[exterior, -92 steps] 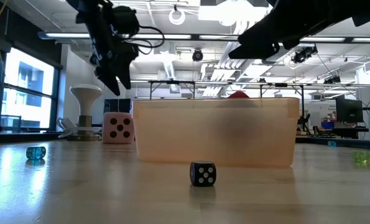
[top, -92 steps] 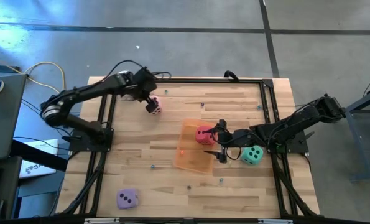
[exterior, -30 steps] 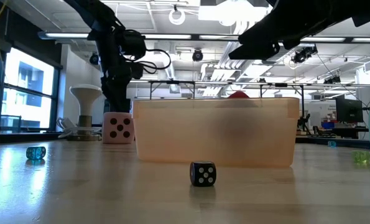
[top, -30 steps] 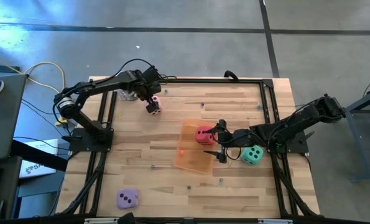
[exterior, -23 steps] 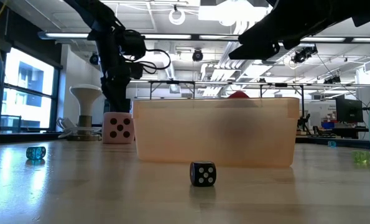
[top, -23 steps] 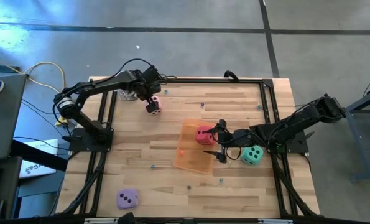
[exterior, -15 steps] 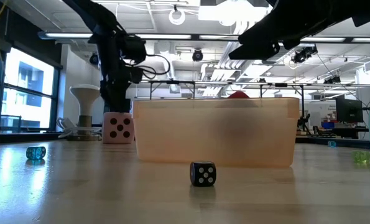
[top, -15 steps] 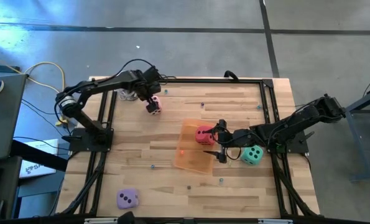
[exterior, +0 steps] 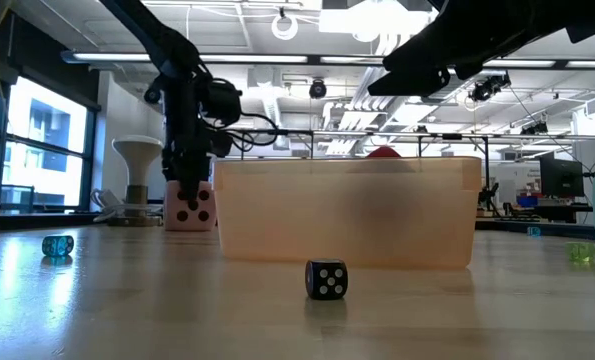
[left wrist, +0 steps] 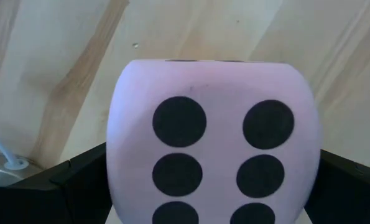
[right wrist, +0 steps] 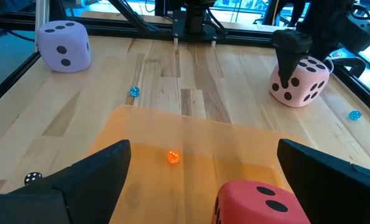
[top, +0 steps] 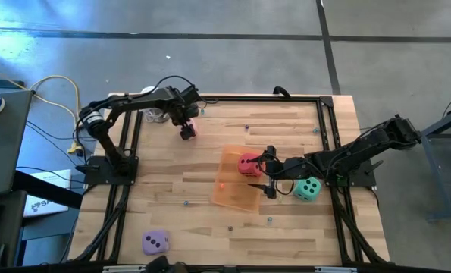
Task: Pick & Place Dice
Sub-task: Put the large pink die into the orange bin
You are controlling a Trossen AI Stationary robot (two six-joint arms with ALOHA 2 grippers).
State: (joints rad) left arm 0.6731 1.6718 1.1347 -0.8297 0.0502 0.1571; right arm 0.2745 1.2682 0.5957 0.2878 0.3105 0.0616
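1. Beyond the orange tray (top: 236, 179), toward the table's far-left corner, the left gripper (top: 187, 130) hangs straight down over the pink die (exterior: 190, 204); its fingers are spread wide, one on each side of the die, not clamped on it. In the left wrist view the six-pip face (left wrist: 212, 143) fills the frame between the two dark fingers (left wrist: 60, 186).
2. Just right of the tray, the right gripper (top: 261, 173) sits with its fingers parted and nothing held, reaching over the tray's right edge; the red die (top: 248, 164) lies inside the tray between the fingertips.
3. Teal-green die (top: 308, 189): on the wood right of the tray, beside the right arm, near the table's right rail.
4. Lilac-purple die (top: 155, 243): well apart from the tray, near the table's front-left corner, with open wood all around it.
5. Open room: the wide strip of bare table (top: 172, 174) left of the tray, between the pink die and the lilac one, is free of large things.
6. Small dice scattered around the tray: a black one (exterior: 326, 279) in front of it, a blue one (exterior: 58, 245) off to the left, a tiny orange one (right wrist: 172, 156) inside the tray.
7. Surface: pale wood planks, framed by black rails. Grey floor surrounds the table; the low view shows a lit workshop with windows behind.
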